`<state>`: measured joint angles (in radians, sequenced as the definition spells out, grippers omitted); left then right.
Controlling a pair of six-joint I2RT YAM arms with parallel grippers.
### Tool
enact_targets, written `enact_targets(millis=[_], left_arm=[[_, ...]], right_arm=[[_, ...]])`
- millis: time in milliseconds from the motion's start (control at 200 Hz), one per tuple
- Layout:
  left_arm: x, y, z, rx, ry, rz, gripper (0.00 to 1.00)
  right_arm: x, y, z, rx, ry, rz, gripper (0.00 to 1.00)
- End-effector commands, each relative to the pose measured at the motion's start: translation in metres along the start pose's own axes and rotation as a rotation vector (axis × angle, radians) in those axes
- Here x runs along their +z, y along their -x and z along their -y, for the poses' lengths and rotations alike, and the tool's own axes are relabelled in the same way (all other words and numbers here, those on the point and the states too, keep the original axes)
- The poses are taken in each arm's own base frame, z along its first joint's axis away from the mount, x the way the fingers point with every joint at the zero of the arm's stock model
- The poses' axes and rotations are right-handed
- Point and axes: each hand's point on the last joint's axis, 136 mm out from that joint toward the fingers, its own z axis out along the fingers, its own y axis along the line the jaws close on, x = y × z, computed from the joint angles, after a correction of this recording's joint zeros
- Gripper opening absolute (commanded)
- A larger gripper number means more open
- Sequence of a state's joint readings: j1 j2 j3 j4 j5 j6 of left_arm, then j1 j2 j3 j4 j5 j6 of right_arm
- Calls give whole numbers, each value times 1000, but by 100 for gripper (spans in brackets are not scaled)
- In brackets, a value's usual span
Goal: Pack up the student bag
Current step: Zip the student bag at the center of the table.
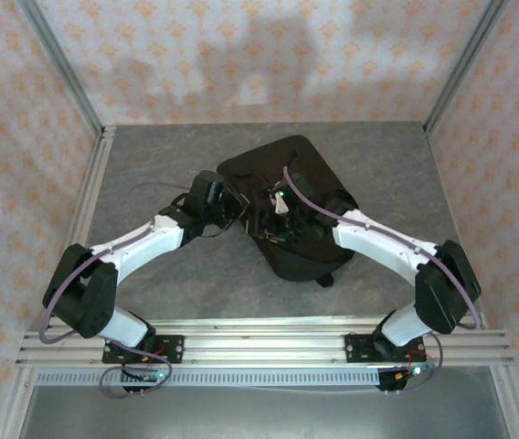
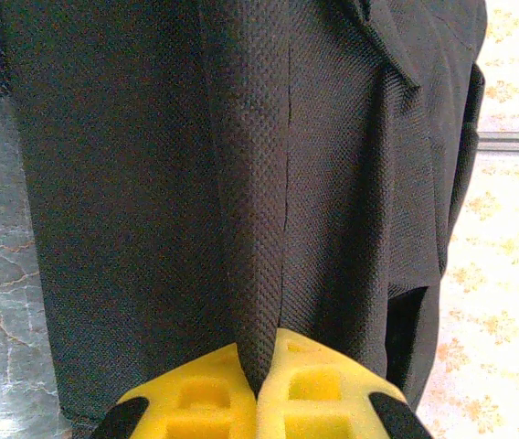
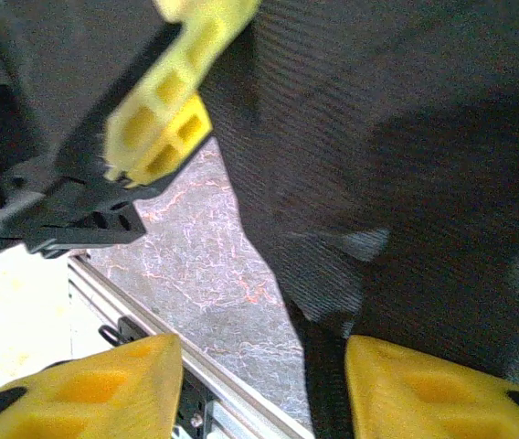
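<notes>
The student bag (image 1: 291, 197), a large black fabric backpack, lies on the grey table (image 1: 150, 165) at the middle. My left gripper (image 1: 238, 208) is at the bag's left edge. In the left wrist view its yellow fingers (image 2: 314, 393) are shut on a raised fold of the student bag (image 2: 250, 229). My right gripper (image 1: 278, 227) hovers over the bag's near left part. In the right wrist view its jaws stand wide apart around the right gripper (image 3: 264, 389) midpoint, with the edge of the student bag (image 3: 406, 165) and bare table between them. The left gripper's fingers (image 3: 164, 123) show at upper left there.
Patterned walls close off the back and both sides of the table. An aluminium rail (image 1: 259, 343) runs along the near edge, carrying both arm bases. The rail (image 3: 154, 315) also shows at lower left in the right wrist view. Bare table (image 1: 397, 165) surrounds the bag.
</notes>
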<state>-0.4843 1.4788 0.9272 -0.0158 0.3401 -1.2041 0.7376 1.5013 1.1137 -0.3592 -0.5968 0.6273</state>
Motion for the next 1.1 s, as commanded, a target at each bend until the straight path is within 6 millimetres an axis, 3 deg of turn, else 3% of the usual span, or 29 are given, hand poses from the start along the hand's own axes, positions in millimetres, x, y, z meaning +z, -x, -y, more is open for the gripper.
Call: enact_targets(millis=[0, 110, 210, 340, 590, 861, 1041, 1096], left_arm=[[-15, 1, 27, 30, -91, 8, 0], [-14, -1, 26, 28, -89, 5, 0], [-14, -1, 26, 28, -89, 6, 0], [-15, 0, 26, 30, -88, 8, 0], [-14, 2, 21, 32, -75, 13, 0], [-11, 5, 18, 38, -63, 20, 0], [-11, 6, 18, 44, -60, 26, 0], [-10, 5, 16, 44, -57, 21, 0]], right_arm=[[-4, 14, -12, -23, 18, 37, 59], [-2, 15, -4, -20, -19, 39, 64], [2, 17, 2, -16, -48, 45, 62], [5, 16, 9, -17, -72, 39, 50], [-1, 8, 14, 4, -47, 43, 18], [-8, 2, 20, 13, -48, 44, 3], [-9, -2, 22, 17, -47, 31, 0], [-7, -3, 22, 19, -41, 17, 6]])
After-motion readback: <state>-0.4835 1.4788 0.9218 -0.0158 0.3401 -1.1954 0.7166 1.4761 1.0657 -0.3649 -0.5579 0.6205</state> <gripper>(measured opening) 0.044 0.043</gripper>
